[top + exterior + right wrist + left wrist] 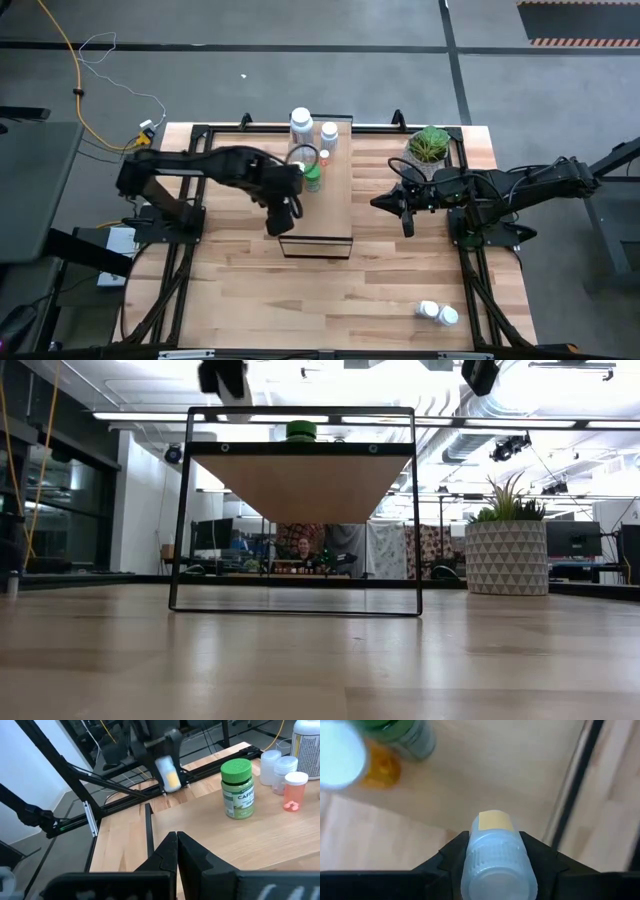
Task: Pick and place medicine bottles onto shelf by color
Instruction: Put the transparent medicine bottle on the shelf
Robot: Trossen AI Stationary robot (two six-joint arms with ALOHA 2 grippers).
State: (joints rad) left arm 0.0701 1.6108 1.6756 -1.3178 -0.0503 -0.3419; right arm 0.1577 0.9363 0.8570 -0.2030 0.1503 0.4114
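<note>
My left gripper hovers over the near left part of the pale-wood shelf and is shut on a small clear bottle that has a white cap and something yellow in its lower part. The right wrist view shows that bottle from the side. Standing on the shelf's far half are a green-capped bottle, an orange one, a small white one and a large white one. My right gripper is shut and empty, above the table to the right of the shelf. My left gripper pinches the clear bottle by its ribbed white cap end, one finger on each side. The fingers come from above, pointing down along the bottle. The bottle hangs below them, roughly upright with its yellow end lowest, above the shelf top.
A potted green plant stands at the table's far right, close to my right arm. Two more small white bottles lie near the table's near right corner. The shelf's near half is bare wood. The shelf's black frame stands on the table.
</note>
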